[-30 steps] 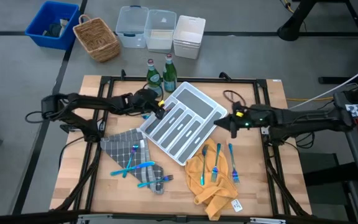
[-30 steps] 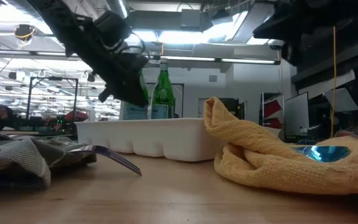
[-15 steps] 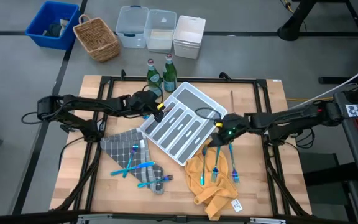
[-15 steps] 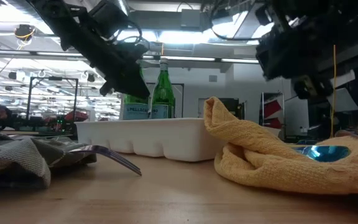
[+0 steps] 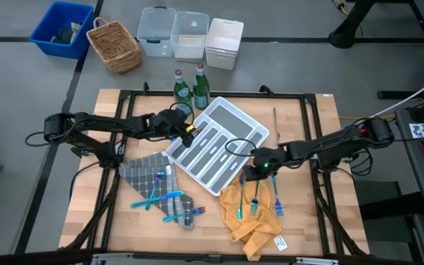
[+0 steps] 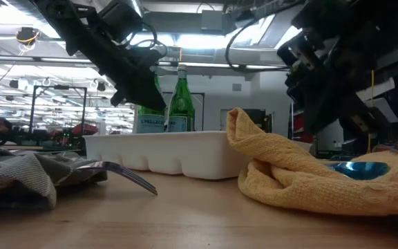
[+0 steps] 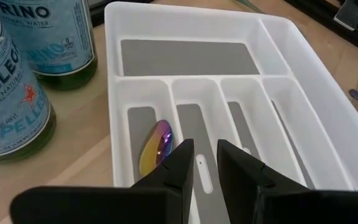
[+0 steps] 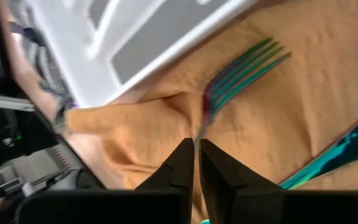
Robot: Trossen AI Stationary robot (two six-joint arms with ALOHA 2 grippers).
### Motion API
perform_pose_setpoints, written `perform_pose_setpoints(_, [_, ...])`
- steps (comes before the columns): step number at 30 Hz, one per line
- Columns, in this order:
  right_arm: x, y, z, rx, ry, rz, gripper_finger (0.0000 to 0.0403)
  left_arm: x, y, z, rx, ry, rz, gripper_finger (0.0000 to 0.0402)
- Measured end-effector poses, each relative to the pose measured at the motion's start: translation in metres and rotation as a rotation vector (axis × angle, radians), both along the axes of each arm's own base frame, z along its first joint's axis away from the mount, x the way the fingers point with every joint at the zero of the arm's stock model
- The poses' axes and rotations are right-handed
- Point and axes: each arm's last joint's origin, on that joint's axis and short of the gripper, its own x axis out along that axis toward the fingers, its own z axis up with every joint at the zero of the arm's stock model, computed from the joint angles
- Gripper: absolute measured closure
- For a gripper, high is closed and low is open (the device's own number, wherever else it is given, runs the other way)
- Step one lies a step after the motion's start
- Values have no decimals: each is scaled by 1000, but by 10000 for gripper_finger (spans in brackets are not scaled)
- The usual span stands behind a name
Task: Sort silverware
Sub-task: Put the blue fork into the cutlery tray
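A white divided tray [image 5: 216, 143] lies slantwise mid-table, with an iridescent spoon [image 7: 156, 147] in one long compartment. My left gripper [image 7: 201, 167] hovers over the tray's left end [image 5: 188, 132], slightly open and empty. Two blue and teal utensils [image 5: 256, 195] lie on an orange cloth [image 5: 252, 217] to the near right, and a third on the bare table just right of it. My right gripper [image 5: 249, 172] is at the cloth's far edge, shut and empty just over a teal fork [image 8: 241, 71]. More utensils [image 5: 160, 197] lie on a grey cloth [image 5: 142, 177] to the near left. My right gripper has nothing between its two fingertips, over the fork near its tines. The fingers lie along the fork and slant down from the table's right. The fork's tines [image 8: 257, 59] lie on the orange cloth.
Two green glass bottles [image 5: 190, 88] stand just beyond the tray's far left corner. A thin dark stick [image 5: 274, 118] lies to the tray's right. A basket [image 5: 114, 46], a blue bin and plastic boxes [image 5: 190, 33] stand beyond the table's far edge.
My right gripper has gone toward the table's left and near edges and down, from beside the tray's right end to the far edge of the orange cloth over the leftmost utensil there.
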Motion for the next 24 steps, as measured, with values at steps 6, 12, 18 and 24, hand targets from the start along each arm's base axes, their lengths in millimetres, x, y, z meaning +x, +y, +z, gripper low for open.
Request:
perform_pose_setpoints(6, [3, 0, -12, -6, 52, 0, 375, 0, 0, 0, 0, -1, 0, 341])
perform_pose_setpoints(12, [3, 0, -14, -7, 60, 0, 374, 0, 0, 0, 0, -1, 0, 341])
perform_pose_setpoints(18, [3, 1, -14, 4, 61, 11, 342, 0, 0, 0, 0, -1, 1, 341])
perform_pose_setpoints(24, [4, 0, -14, -18, 58, -6, 291, 0, 0, 0, 0, -1, 1, 341])
